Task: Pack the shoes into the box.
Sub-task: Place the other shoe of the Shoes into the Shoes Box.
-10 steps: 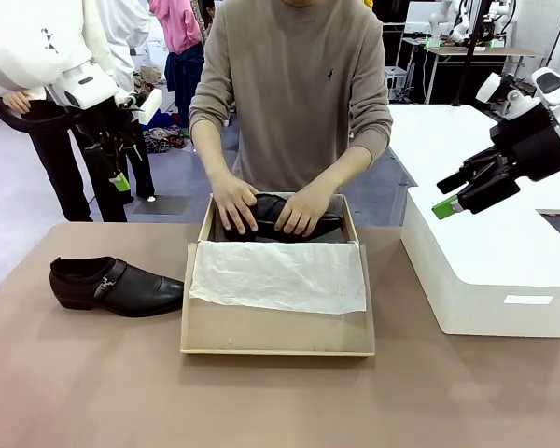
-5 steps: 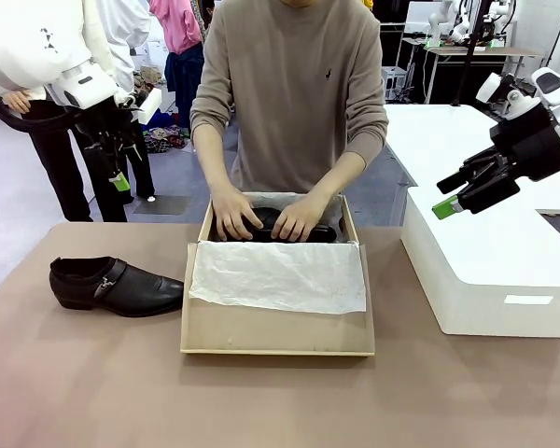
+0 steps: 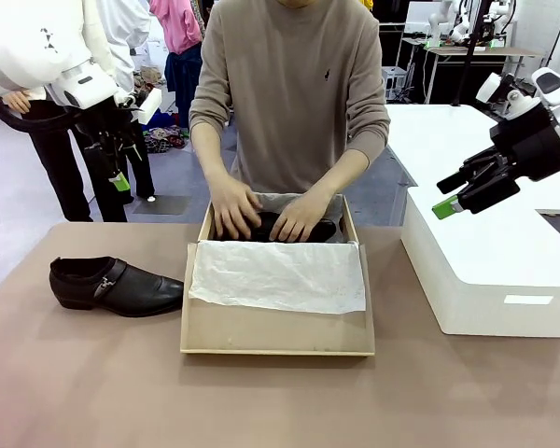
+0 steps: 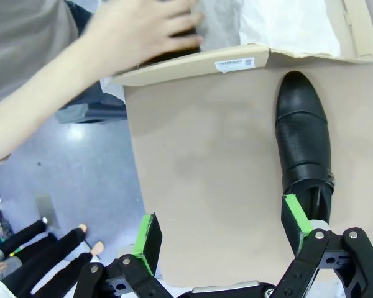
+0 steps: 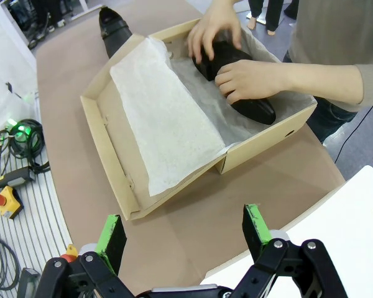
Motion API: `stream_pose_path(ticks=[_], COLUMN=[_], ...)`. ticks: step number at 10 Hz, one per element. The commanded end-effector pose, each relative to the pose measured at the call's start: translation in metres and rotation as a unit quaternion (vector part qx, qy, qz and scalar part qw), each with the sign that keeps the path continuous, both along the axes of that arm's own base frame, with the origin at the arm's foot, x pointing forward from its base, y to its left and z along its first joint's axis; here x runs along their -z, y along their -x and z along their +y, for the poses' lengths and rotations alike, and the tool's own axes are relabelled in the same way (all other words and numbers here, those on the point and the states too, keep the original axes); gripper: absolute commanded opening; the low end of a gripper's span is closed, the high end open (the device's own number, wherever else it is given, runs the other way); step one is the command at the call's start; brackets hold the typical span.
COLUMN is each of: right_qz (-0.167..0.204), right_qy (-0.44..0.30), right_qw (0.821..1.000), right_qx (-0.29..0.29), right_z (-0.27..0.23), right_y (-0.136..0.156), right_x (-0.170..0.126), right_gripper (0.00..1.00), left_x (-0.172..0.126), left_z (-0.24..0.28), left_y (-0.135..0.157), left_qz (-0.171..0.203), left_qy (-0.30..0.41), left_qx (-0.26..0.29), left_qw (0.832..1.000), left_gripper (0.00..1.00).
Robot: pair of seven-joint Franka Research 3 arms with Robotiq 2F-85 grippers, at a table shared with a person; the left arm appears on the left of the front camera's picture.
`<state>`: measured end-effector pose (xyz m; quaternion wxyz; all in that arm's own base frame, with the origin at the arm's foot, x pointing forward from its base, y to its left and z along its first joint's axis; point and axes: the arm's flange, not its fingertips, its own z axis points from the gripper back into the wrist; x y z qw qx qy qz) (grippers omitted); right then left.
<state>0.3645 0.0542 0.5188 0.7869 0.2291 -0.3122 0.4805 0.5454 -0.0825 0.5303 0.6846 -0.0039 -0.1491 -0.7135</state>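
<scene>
A tan cardboard box [image 3: 276, 331] sits mid-table with its lid flap folded toward me and white tissue paper [image 3: 278, 276] over it. Both of the person's hands [image 3: 299, 215] press one glossy black shoe [image 5: 239, 99] into the box's far part. The other shoe [image 3: 114, 285] lies on the table to the left of the box [image 5: 115, 149], toe pointing at it, seen too as the shoe [image 4: 303, 139] in the left wrist view. My left gripper [image 3: 121, 177] hangs open high at the far left, above that shoe. Raised at the right, my right gripper [image 3: 445, 194] is open and holds nothing.
A big white rounded plastic box [image 3: 490, 266] stands on the table's right side under my right gripper. Brown tabletop [image 3: 93, 383] lies free in front and to the left. Other people stand behind at the far left.
The person's hands have pushed the shoe lower into the box. Neither arm has moved.
</scene>
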Motion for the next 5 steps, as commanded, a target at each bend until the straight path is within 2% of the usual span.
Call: stream_pose_path(ticks=[1,5], right_qz=[-0.012,-0.012], right_qy=[-0.017,-0.017], right_qw=[1.000,1.000], right_qx=[-0.010,-0.010], right_z=[0.000,0.000], right_y=[-0.003,-0.003], right_x=[0.002,0.002], right_gripper=[1.00,1.00], left_x=[0.000,0.008], left_z=[0.000,0.007], left_y=[0.000,0.029], left_qz=[0.000,0.025], left_qy=[0.000,-0.020], left_qx=[0.000,-0.006], left_qw=[1.000,0.999], left_gripper=[1.00,1.00])
